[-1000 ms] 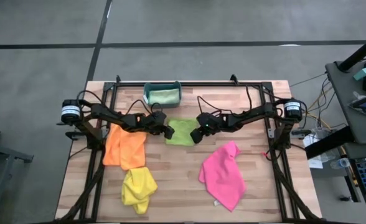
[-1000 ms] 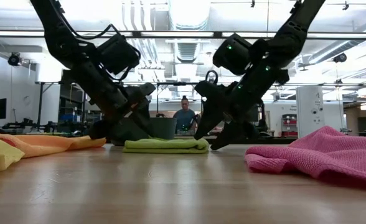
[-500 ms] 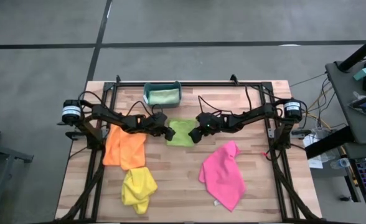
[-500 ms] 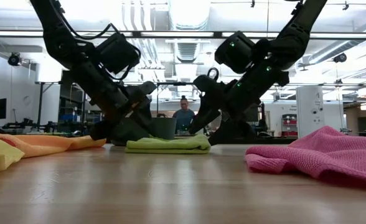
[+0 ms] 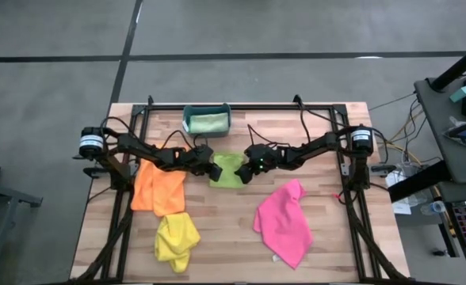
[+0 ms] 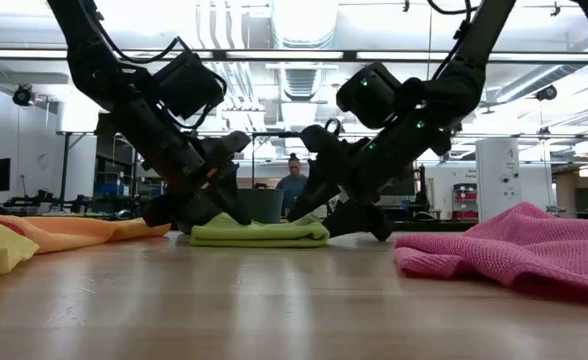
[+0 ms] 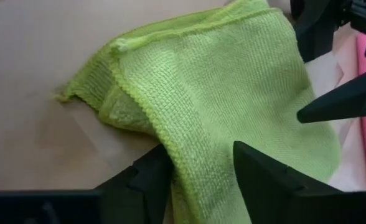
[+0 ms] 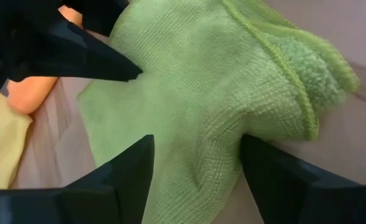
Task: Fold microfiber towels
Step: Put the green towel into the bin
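The lime green towel (image 5: 227, 168) lies folded flat on the table between my two grippers. My left gripper (image 5: 215, 169) is at its left edge, closing on it. My right gripper (image 5: 246, 170) is at its right edge, open, with its fingers on either side of a stretch of cloth (image 8: 198, 155). The orange towel (image 5: 158, 188), the yellow towel (image 5: 176, 241) and the pink towel (image 5: 284, 222) lie loose on the table. The pale mint green towel (image 5: 209, 123) lies in the teal bin (image 5: 188, 119). My left gripper has the lime green towel's left edge (image 7: 198, 168) between its two fingers, slanting down from the table's left; several layers bunch there. The towel stays flat on the table. My right gripper's open fingers (image 8: 130, 168) come slanting down from the table's right, astride the towel's right edge (image 8: 201, 180). The cloth puckers between them and lies on the table.
The teal bin stands at the table's far edge, just behind the lime green towel. The orange and yellow towels lie to the left and near left, the pink towel to the near right. A person (image 6: 294, 188) stands in the room beyond the table.
My right gripper has gone toward the table's left, onto the lime green towel's right edge. The whole towel has slid a little to the left.
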`<move>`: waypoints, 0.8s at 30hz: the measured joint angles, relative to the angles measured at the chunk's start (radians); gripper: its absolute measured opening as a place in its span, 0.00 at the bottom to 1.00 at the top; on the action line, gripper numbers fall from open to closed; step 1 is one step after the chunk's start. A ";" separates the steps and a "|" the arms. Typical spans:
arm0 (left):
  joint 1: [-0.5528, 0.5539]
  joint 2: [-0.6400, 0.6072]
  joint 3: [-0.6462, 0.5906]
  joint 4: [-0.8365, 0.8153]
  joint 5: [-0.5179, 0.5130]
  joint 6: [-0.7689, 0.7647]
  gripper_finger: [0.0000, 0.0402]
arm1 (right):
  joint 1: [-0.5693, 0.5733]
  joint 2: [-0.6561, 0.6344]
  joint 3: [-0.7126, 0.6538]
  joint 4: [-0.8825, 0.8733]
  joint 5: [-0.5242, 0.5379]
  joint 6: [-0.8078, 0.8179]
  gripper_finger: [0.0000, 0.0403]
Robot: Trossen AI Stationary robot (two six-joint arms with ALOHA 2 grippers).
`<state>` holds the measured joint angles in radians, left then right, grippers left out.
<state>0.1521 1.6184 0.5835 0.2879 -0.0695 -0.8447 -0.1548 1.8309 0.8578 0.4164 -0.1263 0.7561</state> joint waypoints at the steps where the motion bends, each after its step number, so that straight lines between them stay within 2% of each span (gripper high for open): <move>1: 0.000 0.000 -0.001 -0.001 -0.006 0.013 0.36 | -0.001 0.000 0.002 -0.004 -0.001 -0.001 0.55; 6: -0.001 0.000 -0.001 0.000 -0.015 0.045 0.22 | -0.005 -0.002 0.003 -0.004 -0.005 -0.001 0.51; 8: -0.001 0.000 -0.001 0.001 -0.015 0.053 0.15 | -0.005 -0.002 0.003 -0.004 -0.005 0.000 0.44; 12: -0.003 0.000 0.001 0.001 -0.016 0.075 0.02 | -0.005 -0.002 0.003 0.001 -0.005 -0.007 0.23; 16: -0.003 -0.006 0.001 0.010 -0.022 0.100 0.02 | -0.005 -0.007 0.003 0.004 -0.009 -0.047 0.05; 24: 0.010 -0.103 0.007 0.010 -0.047 0.183 0.01 | -0.038 -0.080 0.004 0.022 -0.007 -0.100 0.03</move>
<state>0.1620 1.5153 0.5907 0.2977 -0.1165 -0.6622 -0.1930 1.7506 0.8622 0.4382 -0.1334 0.6561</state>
